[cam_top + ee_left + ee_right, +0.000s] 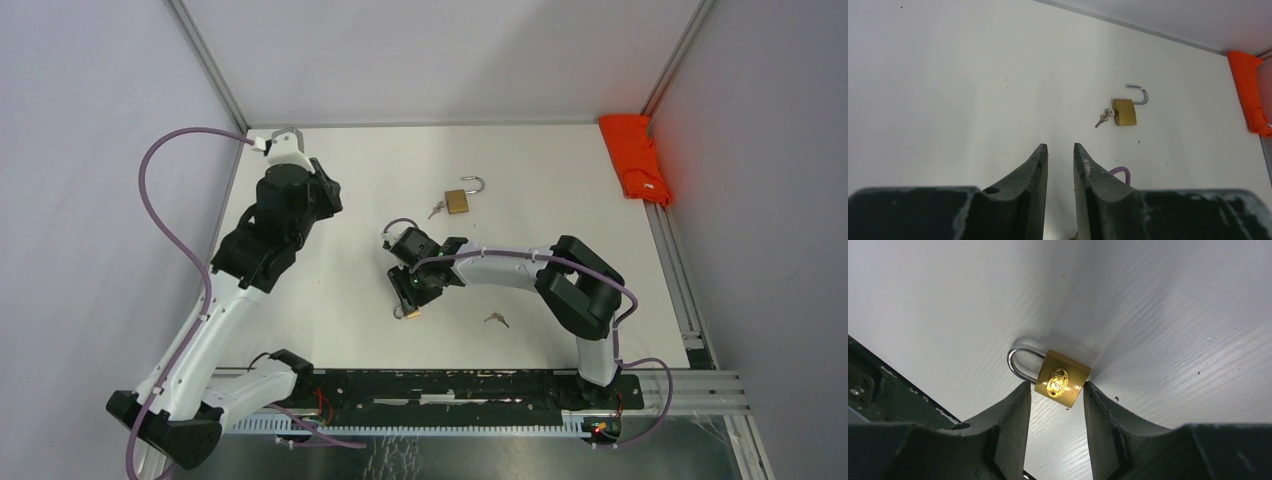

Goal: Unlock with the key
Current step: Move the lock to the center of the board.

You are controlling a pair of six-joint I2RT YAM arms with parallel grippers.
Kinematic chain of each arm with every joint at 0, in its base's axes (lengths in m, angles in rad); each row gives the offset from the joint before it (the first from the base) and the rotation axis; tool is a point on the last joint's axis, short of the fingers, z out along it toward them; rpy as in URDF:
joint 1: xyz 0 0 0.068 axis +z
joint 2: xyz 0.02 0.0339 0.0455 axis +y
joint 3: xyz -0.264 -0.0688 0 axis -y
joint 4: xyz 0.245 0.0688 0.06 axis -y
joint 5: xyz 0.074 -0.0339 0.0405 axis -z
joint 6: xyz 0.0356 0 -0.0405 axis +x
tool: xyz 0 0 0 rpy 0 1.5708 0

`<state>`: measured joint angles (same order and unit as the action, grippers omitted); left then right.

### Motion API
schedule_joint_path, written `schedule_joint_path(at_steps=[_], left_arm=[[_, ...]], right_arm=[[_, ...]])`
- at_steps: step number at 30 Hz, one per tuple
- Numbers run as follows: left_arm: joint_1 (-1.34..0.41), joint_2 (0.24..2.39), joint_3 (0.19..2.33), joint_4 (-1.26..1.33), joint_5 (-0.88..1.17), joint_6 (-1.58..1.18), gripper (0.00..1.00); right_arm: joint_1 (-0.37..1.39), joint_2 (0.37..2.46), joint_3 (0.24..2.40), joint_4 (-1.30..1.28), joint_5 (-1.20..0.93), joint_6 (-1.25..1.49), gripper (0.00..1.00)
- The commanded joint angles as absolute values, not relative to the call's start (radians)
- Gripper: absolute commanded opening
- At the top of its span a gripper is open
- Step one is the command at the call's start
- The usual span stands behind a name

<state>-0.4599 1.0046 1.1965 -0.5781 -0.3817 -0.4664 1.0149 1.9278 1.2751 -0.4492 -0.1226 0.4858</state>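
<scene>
Half done: open padlock [459,201] is lying keyed, right hand [1057,385] is straddling locked padlock [1062,379], grip unclear, left hand [1060,147] idling released.

Brass padlock [1062,381] between tool [1057,386] fingers [1015,407]

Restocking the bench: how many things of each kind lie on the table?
Padlocks: 2 (open padlock, shut padlock)
Keys: 2 (far key, near key)
Orange cloth: 1
Total: 5
</scene>
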Motion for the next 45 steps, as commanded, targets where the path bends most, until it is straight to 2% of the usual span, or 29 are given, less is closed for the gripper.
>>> schedule_joint_path(at_steps=[1, 7, 14, 21, 30, 36, 40, 45], left_arm=[[-0.456, 0.968, 1.183, -0.546, -0.358, -0.443, 0.31], [-0.456, 0.936, 1.171, -0.55, -0.348, -0.445, 0.31], [-0.457, 0.908, 1.164, -0.554, -0.339, -0.448, 0.31], [-0.457, 0.917, 1.146, -0.533, -0.326, -0.458, 0.31], [-0.458, 0.998, 1.137, -0.486, -0.315, -0.462, 0.3], [-0.456, 1.03, 1.159, -0.491, -0.33, -0.457, 0.29], [-0.458, 1.032, 1.183, -0.509, -0.335, -0.451, 0.29], [-0.457, 1.021, 1.194, -0.511, -0.31, -0.454, 0.3]], right_arm=[[1.031, 1.946, 1.354, -0.44, -0.098, 0.547, 0.48], [1.049, 2.033, 1.425, -0.562, -0.03, 0.541, 0.47], [1.065, 2.008, 1.375, -0.621, 0.079, 0.514, 0.47], [1.063, 2.009, 1.334, -0.622, 0.136, 0.497, 0.37], [0.929, 2.001, 1.312, -0.588, 0.17, 0.456, 0.37], [0.917, 1.908, 1.366, -0.59, 0.216, 0.382, 0.41], [0.978, 1.852, 1.388, -0.638, 0.177, 0.387, 0.46], [1.072, 1.808, 1.314, -0.613, 0.116, 0.413, 0.52]])
